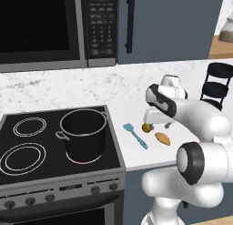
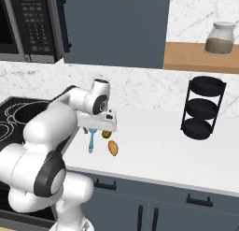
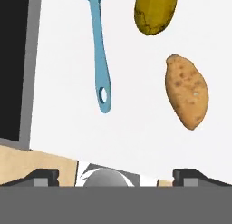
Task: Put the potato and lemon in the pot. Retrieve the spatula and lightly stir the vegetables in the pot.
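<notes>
Fingertips (image 3: 45, 177) sit wide apart at the bottom corners of the hand view, nothing between them. Just above, right of centre, lies the potato (image 3: 187, 92), brown and elongated; the lemon (image 3: 155, 11) is at the top edge, the spatula (image 3: 99, 51) upper left beside it. The gripper (image 1: 157, 124) hovers over them on the white counter (image 1: 136, 151). Best bet: centre over the potato, close across its narrow width. The pot (image 1: 83, 133), centre-left of the left base view, waits on the stove (image 1: 27, 169).

Marbled backsplash (image 1: 68, 85), blue-grey cabinets (image 2: 114, 26), perhaps a wooden shelf (image 2: 200, 57).
</notes>
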